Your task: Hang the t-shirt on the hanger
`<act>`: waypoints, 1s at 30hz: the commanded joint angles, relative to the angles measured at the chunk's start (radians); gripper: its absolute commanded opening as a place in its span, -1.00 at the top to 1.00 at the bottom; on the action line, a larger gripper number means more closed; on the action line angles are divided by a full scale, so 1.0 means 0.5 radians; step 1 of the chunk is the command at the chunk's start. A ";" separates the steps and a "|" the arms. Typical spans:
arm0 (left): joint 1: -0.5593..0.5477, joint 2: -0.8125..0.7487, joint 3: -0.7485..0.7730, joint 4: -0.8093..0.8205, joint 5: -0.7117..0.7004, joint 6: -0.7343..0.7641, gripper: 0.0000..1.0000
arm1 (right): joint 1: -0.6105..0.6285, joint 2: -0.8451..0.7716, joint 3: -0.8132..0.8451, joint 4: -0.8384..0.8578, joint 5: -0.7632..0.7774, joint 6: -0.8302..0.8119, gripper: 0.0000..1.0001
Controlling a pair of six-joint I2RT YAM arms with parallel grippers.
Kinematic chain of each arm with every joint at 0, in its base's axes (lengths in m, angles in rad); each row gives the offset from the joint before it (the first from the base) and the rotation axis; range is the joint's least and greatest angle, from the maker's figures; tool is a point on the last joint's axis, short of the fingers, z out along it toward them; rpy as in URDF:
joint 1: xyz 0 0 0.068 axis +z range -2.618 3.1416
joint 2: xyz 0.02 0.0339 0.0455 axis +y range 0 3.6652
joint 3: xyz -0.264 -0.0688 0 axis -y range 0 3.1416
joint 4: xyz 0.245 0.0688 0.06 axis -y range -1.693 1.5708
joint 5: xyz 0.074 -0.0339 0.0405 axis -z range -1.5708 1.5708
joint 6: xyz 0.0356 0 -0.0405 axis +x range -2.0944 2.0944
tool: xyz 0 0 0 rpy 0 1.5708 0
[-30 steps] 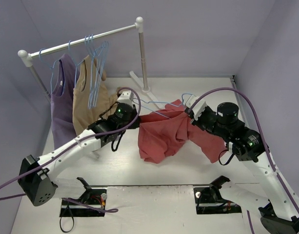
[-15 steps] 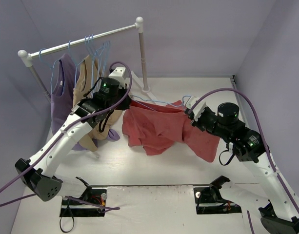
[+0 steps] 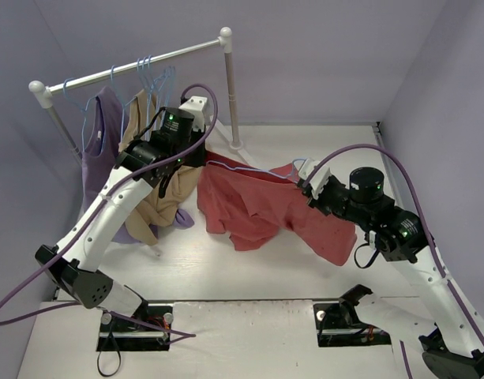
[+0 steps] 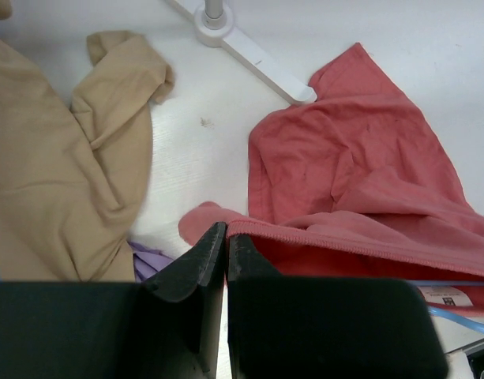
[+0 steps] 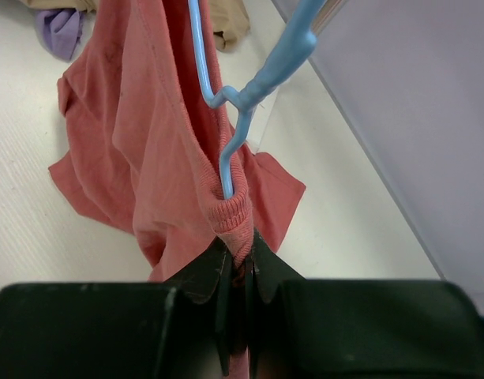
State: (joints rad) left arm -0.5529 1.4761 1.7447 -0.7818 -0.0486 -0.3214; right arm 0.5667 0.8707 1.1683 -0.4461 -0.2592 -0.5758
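Coral-red t-shirt (image 3: 253, 209) stretched between two robot arms above a white table (image 3: 249, 276).
A light-blue wire hanger (image 5: 277, 59) dips into its ribbed collar. The right gripper (image 5: 236, 260) is clamped tight on that collar. The left gripper (image 4: 226, 234) is closed on a stitched edge, just beside a tan garment (image 4: 60, 181) hanging from a clothes rack (image 3: 131, 67). The shirt's lower folds rest on the table.

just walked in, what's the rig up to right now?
Both arms are working the t-shirt onto the hanger. The right gripper is shut on the ribbed collar, right where the hanger wire enters the cloth. The left gripper is shut on another edge of the shirt, lifted near the rack, so the cloth stretches between them with the rest trailing on the table. The shirt is not seated on the hanger yet.
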 commanded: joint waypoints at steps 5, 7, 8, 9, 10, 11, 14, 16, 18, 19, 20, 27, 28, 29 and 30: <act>-0.035 -0.057 0.128 -0.044 0.063 0.055 1.00 | 0.015 0.055 0.019 0.093 -0.013 0.014 1.00; -0.141 -0.086 0.165 -0.088 0.064 0.038 1.00 | 0.019 0.114 0.064 0.097 -0.048 0.009 1.00; -0.193 -0.096 0.195 -0.109 0.058 0.018 1.00 | 0.024 0.150 0.099 0.099 -0.070 0.009 1.00; -0.224 -0.102 0.223 -0.125 0.048 -0.004 1.00 | 0.029 0.182 0.133 0.101 -0.089 0.010 1.00; -0.251 -0.103 0.234 -0.144 0.046 -0.015 1.00 | 0.032 0.194 0.148 0.101 -0.094 0.010 1.00; -0.283 -0.107 0.279 -0.178 0.036 -0.058 1.00 | 0.042 0.243 0.212 0.101 -0.114 0.008 1.00; -0.351 -0.101 0.376 -0.218 -0.017 -0.136 1.00 | 0.075 0.333 0.344 0.111 -0.118 0.002 1.00; -0.372 -0.086 0.429 -0.230 -0.023 -0.167 1.00 | 0.078 0.369 0.402 0.124 -0.122 -0.012 1.00; -0.384 -0.065 0.484 -0.260 -0.031 -0.193 1.00 | 0.082 0.396 0.487 0.146 -0.152 -0.025 1.00; -0.392 -0.049 0.518 -0.278 -0.047 -0.204 1.00 | 0.082 0.406 0.516 0.156 -0.159 -0.026 1.00; -0.399 -0.044 0.551 -0.292 -0.068 -0.213 1.00 | 0.082 0.415 0.551 0.163 -0.157 -0.029 1.00; -0.404 -0.012 0.984 -0.359 -0.322 -0.222 1.00 | 0.082 0.489 0.950 0.232 -0.265 -0.044 1.00; -0.401 0.033 1.032 -0.397 -0.334 -0.210 1.00 | 0.082 0.506 0.989 0.238 -0.291 -0.045 1.00; -0.400 0.076 1.112 -0.428 -0.335 -0.199 1.00 | 0.082 0.521 1.020 0.241 -0.313 -0.045 1.00; -0.405 0.144 1.284 -0.460 -0.324 -0.184 1.00 | 0.082 0.547 1.073 0.246 -0.361 -0.038 1.00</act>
State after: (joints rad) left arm -0.7471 1.5039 2.2023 -1.0013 -0.1589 -0.4236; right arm 0.5983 1.1237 1.6017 -0.4621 -0.3513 -0.5878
